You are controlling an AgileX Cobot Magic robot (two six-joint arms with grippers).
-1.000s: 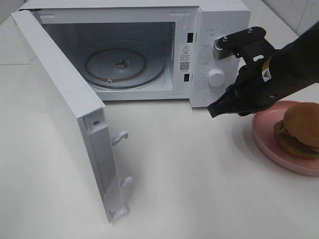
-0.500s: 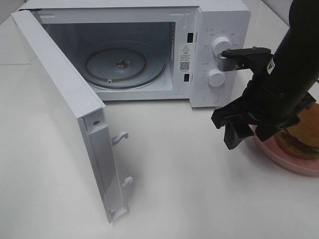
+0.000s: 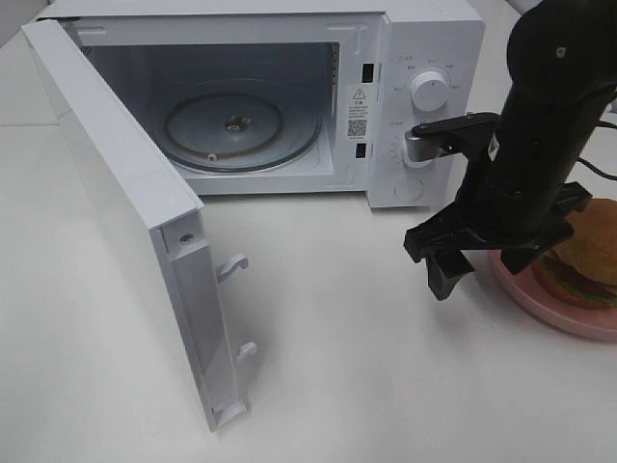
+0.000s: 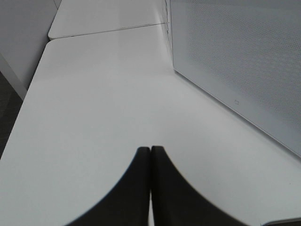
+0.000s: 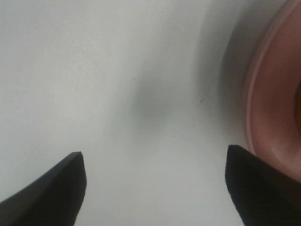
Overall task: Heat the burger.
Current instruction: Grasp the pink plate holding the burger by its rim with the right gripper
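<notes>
White table (image 3: pixel 386 386) carries a microwave (image 3: pixel 434 39) whose QR-code sticker (image 3: pixel 358 108) is illegible. Right pincer (image 5: pixel 154 155) gapes empty beside the burger (image 3: pixel 590 253) on its plate (image 3: pixel 569 320). Left pincer (image 4: pixel 150 149) is closed, empty.

A second ago my right hand (image 3: pixel 485 274) was nearly closed and pointed down at a slant, its fingers at the bottom edge of the microwave (image 3: pixel 289 96), below its dials. Since then I have swung the arm up until it stands almost straight, so the hand now points almost straight down at the surface (image 3: pixel 337 376) beside the plate (image 3: pixel 554 314). My fingers have spread wide, one coming down just outside the plate's rim and the other over the plate. The upper dial (image 3: pixel 427 91), hidden before, is uncovered, while the lower one has slipped behind the bracket (image 3: pixel 453 129) on my wrist. My arm now blocks more of the burger (image 3: pixel 590 253) than it did.
</notes>
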